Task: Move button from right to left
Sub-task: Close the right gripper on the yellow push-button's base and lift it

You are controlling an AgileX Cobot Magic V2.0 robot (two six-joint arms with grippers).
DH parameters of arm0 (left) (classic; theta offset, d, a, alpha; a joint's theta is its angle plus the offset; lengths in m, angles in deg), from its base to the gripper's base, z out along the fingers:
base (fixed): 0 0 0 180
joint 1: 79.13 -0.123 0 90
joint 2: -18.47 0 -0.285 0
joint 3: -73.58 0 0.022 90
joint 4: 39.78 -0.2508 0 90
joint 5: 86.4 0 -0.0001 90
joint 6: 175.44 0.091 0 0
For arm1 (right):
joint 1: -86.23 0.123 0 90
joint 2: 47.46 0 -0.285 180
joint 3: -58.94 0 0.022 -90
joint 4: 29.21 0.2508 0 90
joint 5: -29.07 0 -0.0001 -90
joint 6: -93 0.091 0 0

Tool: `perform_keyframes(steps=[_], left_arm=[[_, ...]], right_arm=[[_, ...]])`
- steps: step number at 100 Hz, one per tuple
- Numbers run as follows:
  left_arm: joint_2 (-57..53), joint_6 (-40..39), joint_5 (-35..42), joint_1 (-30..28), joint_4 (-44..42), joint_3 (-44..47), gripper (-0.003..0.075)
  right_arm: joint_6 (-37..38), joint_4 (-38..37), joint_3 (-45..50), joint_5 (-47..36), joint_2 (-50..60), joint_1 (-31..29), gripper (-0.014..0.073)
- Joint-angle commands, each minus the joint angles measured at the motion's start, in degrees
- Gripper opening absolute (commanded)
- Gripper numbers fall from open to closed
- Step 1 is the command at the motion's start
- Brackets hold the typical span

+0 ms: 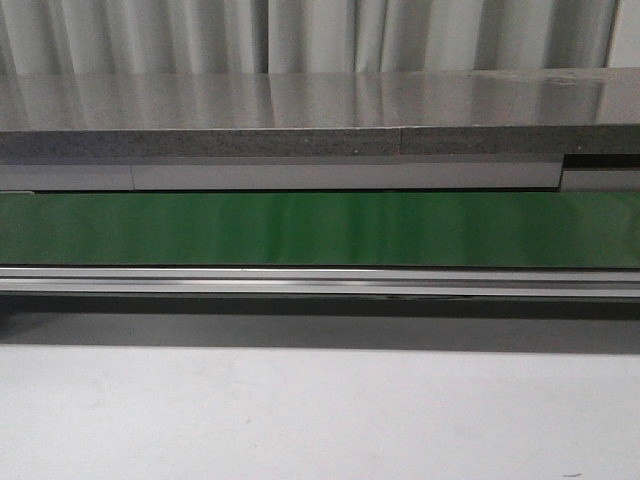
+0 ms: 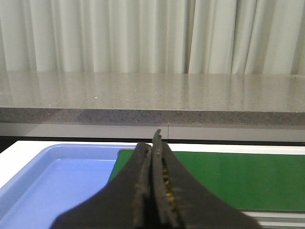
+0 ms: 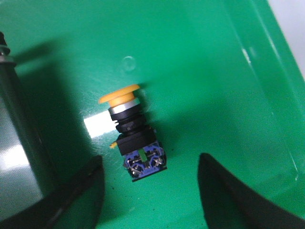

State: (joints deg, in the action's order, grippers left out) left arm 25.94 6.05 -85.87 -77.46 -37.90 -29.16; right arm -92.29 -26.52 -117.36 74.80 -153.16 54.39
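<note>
Neither arm nor the button (image 3: 132,136) appeared in the front view. The right claw (image 3: 150,183) was cut off by the frame's lower edge, only its two fingers' inner curves showing. The blue tray (image 2: 57,176) ran off the left wrist frame.

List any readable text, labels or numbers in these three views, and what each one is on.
No readable text in any view.
button: the blue terminal end carries a small green mark, too small and blurred to tell whether it holds characters.
green tray: a faint round moulded mark, no legible characters.
blue tray, green belt, grey counter: no markings visible.
</note>
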Motion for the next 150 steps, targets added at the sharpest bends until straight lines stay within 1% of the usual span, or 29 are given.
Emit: perform_keyframes(steps=[1, 5, 17, 38, 68, 114, 121, 133, 138, 143, 150], left_arm=[[-1.8, -0.5, 4.6, -0.1, 0.1, 2.5, -0.0020], [-1.8, -0.5, 4.6, -0.1, 0.1, 2.5, -0.0020], [-1.8, -0.5, 4.6, -0.1, 0.1, 2.5, -0.0020], [-1.8, -0.5, 4.6, -0.1, 0.1, 2.5, -0.0020], [-1.8, -0.5, 4.6, -0.1, 0.1, 2.5, -0.0020], [-1.8, -0.5, 4.6, -0.1, 0.1, 2.5, -0.0020], [-1.8, -0.5, 4.6, -0.1, 0.1, 2.5, -0.0020], [-1.8, -0.5, 4.6, -0.1, 0.1, 2.5, -0.0020], [-1.8, -0.5, 4.6, -0.1, 0.1, 2.5, -0.0020], [-1.8, -0.5, 4.6, -0.1, 0.1, 2.5, -0.0020], [-1.8, -0.5, 4.6, -0.1, 0.1, 2.5, -0.0020]], right_arm=[[-5.9, 0.9, -4.6, 1.6, -1.0, -0.3, 0.0540], [-7.8, 0.9, -5.4, 2.5, -2.4, -0.2, 0.0540], [-10.2, 0.9, -7.1, 3.1, -5.2, -0.2, 0.0540], [-15.3, 1.5, -7.2, 3.1, -7.4, -0.1, 0.0540], [-18.0, 1.7, -7.2, 3.8, -9.0, -0.1, 0.0540], [-19.0, 1.6, -6.9, 4.0, -13.3, -0.1, 0.0536], [-19.0, 1.6, -6.9, 3.9, -13.6, -0.1, 0.0478], [-19.0, 1.7, -6.9, 4.1, -13.7, -0.1, 0.0290], [-19.0, 1.7, -6.9, 4.1, -13.7, -0.1, 0.0241], [-19.0, 1.8, -6.9, 4.1, -13.7, -0.1, 0.0220], [-19.0, 2.3, -7.0, 4.3, -13.5, -0.1, 0.0220]])
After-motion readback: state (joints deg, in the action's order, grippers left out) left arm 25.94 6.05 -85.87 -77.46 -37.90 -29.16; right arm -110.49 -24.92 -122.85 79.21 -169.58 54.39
